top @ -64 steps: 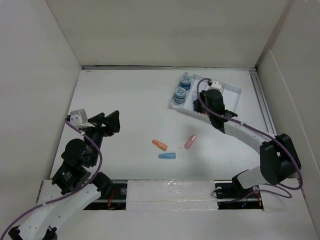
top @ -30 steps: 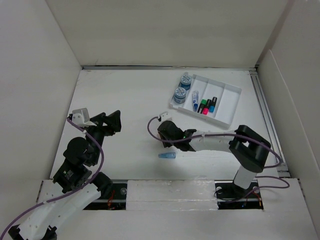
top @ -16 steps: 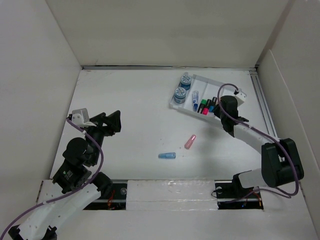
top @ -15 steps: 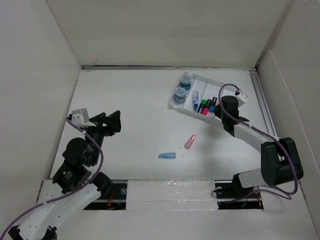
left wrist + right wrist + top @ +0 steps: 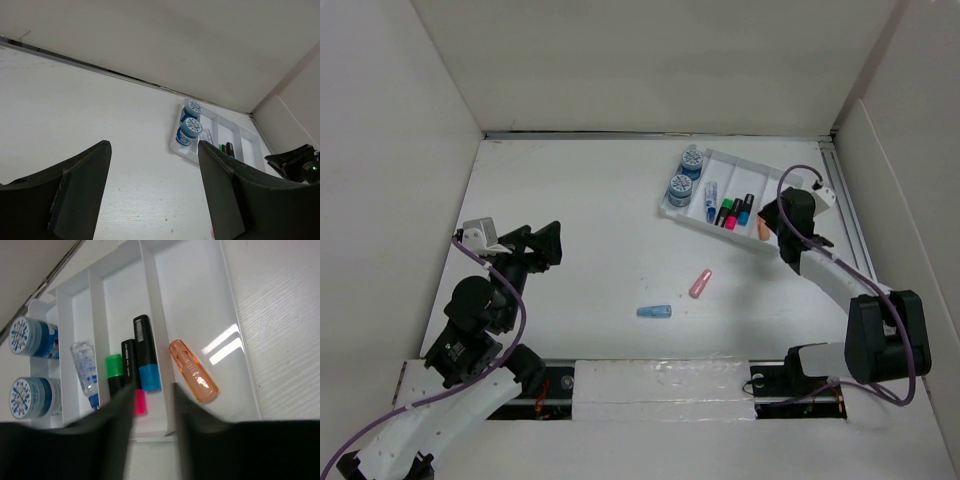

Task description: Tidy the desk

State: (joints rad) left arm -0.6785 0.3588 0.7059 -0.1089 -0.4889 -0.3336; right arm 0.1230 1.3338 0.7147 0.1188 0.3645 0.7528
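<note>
The desk [image 5: 590,200] is a white tabletop. A pink capsule [image 5: 700,283] and a blue capsule [image 5: 654,312] lie loose near its middle. My right gripper [image 5: 772,222] hovers over the right end of the white compartment tray [image 5: 782,195], open and empty. In the right wrist view its blurred fingers [image 5: 120,410] straddle a tray divider, gripper [image 5: 152,410]. An orange capsule [image 5: 193,371] lies free in the tray's rightmost compartment, just beyond the fingers. My left gripper [image 5: 542,245] is open and empty above the desk's left side, also in its wrist view [image 5: 152,190].
The tray holds two blue-lidded jars [image 5: 679,189], a small clear bottle [image 5: 710,193] and markers with green, pink and blue ends [image 5: 732,212]. White walls stand on three sides. A metal rail [image 5: 845,215] runs along the right edge beside the tray.
My right gripper took the orange capsule from the middle of the desk, carried it to the tray and let go; it now lies in the rightmost compartment. The left arm has not moved.
</note>
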